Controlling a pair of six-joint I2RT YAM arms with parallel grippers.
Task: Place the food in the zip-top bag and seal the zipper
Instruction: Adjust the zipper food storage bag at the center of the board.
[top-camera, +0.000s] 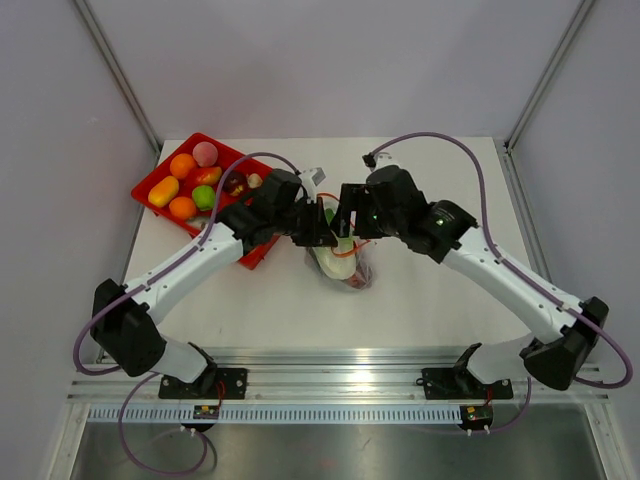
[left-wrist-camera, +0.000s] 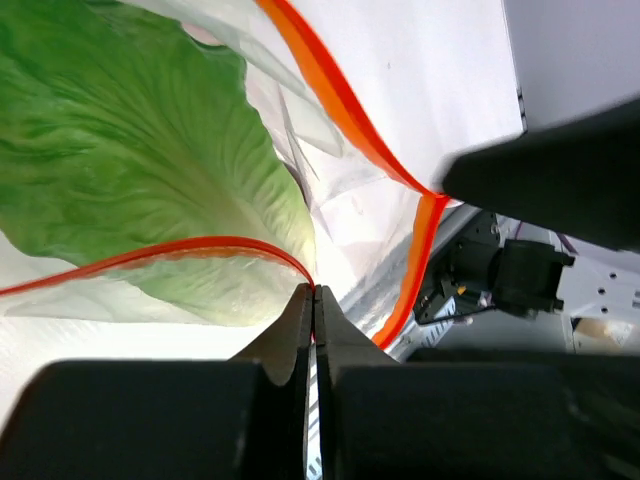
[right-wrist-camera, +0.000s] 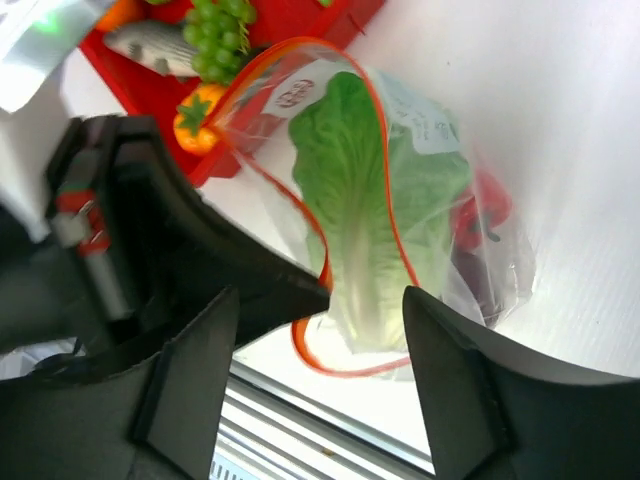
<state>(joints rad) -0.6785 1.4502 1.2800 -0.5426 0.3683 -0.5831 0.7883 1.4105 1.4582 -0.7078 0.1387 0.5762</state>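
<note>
The clear zip-top bag lies at the table's middle, its mouth held open. A leafy green-white cabbage sits in it, green leaves toward the mouth, with red food deeper inside. My left gripper is shut on the bag's orange-red zipper rim, pinching it at the fingertips; the cabbage fills that view. My right gripper is open and empty, its fingers standing either side of the bag's mouth.
A red tray at the back left holds several toy foods, among them an orange and a pink peach. In the right wrist view green grapes and a fish lie in it. Side walls enclose the table.
</note>
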